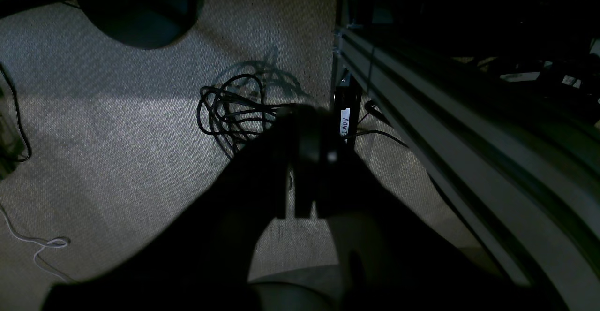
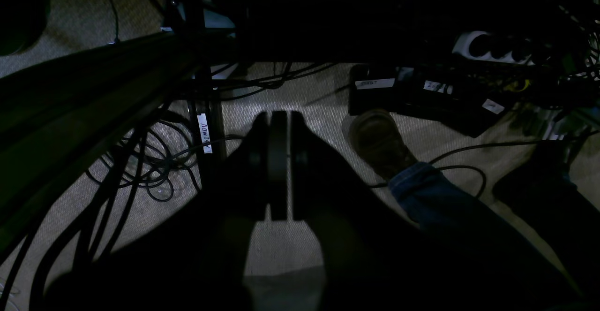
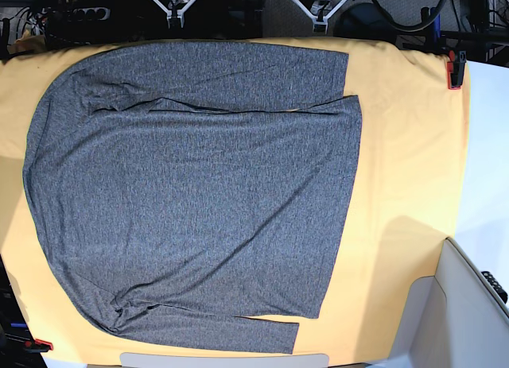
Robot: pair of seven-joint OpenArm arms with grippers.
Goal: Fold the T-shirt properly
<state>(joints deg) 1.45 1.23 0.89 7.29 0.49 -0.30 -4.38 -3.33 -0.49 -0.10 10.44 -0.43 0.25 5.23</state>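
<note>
The T-shirt [image 3: 199, 193], dark heathered grey with long sleeves, lies spread flat across the yellow-orange table cloth [image 3: 406, 169] in the base view. Both sleeves are laid along its sides. Neither gripper touches it. My left gripper [image 1: 307, 116] is shut with nothing in it and hangs over the carpeted floor beside the table frame. Over the floor as well, my right gripper [image 2: 279, 116] has its jaws pressed together, empty. The shirt does not show in either wrist view.
Red clamps [image 3: 454, 70] [image 3: 40, 344] pin the cloth at two corners. A white box [image 3: 469, 304] stands at the front right. Under the table are coiled cables [image 1: 234, 109], an aluminium frame rail [image 1: 445, 128], a power strip [image 2: 492, 46] and a person's shoe [image 2: 377, 142].
</note>
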